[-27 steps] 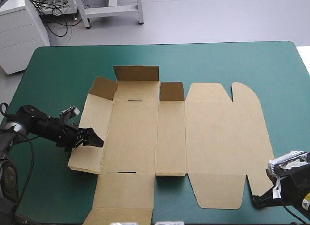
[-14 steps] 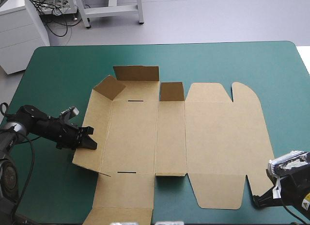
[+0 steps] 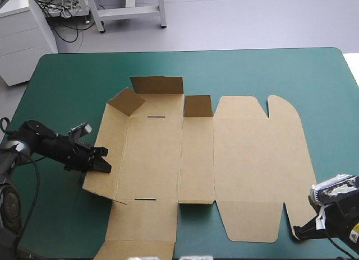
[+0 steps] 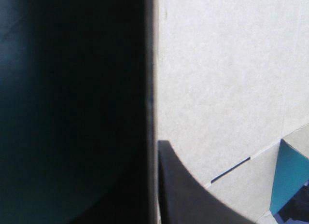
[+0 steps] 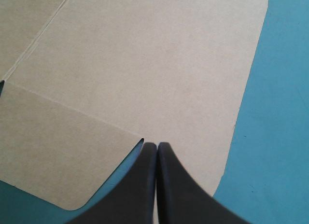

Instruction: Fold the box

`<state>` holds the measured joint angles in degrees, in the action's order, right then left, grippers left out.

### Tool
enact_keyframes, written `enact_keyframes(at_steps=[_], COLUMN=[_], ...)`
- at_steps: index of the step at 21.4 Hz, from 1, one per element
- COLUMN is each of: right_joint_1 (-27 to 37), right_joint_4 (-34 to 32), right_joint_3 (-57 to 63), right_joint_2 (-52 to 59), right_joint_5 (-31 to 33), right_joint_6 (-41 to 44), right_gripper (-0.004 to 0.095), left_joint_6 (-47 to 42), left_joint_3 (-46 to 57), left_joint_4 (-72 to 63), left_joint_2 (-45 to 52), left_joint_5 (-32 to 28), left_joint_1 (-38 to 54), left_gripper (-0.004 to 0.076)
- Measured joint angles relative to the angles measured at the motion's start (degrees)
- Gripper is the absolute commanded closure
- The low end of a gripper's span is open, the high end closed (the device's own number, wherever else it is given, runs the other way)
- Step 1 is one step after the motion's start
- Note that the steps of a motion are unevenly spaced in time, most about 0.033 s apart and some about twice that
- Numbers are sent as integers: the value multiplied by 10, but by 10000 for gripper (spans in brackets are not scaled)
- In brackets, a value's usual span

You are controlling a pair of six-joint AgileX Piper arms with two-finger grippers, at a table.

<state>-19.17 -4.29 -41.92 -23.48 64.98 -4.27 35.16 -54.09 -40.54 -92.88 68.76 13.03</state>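
Observation:
The brown box lies as a cut sheet across the middle of the table. Its far flaps stand up, and the rounded lid panel lies flat toward the right. My left gripper is shut on the left side panel, which tilts up off the cover. In the left wrist view the board's edge runs between my fingers. My right gripper is shut, its tips held above the slit by the lid's near corner, over the board.
Bare teal-green cover stretches beyond the box's far edge and along the right side. A near flap reaches toward the table's front edge. A white cabinet stands off the far left corner.
My left gripper has shut on the left side panel. The far-left corner flap has swung inward. The right arm has not moved.

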Motion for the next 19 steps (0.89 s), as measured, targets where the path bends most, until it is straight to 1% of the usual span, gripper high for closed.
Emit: enact_keyframes(at_steps=[1,5,7,10,14,17,19], right_joint_1=[0,0,0,0,0,0,0], right_joint_4=[0,0,0,0,-1,-8,-14], right_joint_3=[0,0,0,0,-16,-44,-53], right_joint_2=[0,0,0,0,0,0,0], right_joint_5=[0,0,0,0,6,11,12], right_joint_6=[1,1,2,4,8,19,21], right_gripper=[931,931,931,931,931,931,931], left_joint_6=[13,22,21,12,-13,-27,-50], left_joint_3=[-13,-57,-107,-193,-257,-265,-265], left_joint_4=[10,49,86,161,290,386,438], left_joint_2=[5,41,73,94,95,95,95], left_joint_5=[0,1,7,3,-48,-108,-133], left_joint_1=[-1,-18,-46,-120,-233,-337,-377], left_gripper=[756,756,756,756,756,756,756])
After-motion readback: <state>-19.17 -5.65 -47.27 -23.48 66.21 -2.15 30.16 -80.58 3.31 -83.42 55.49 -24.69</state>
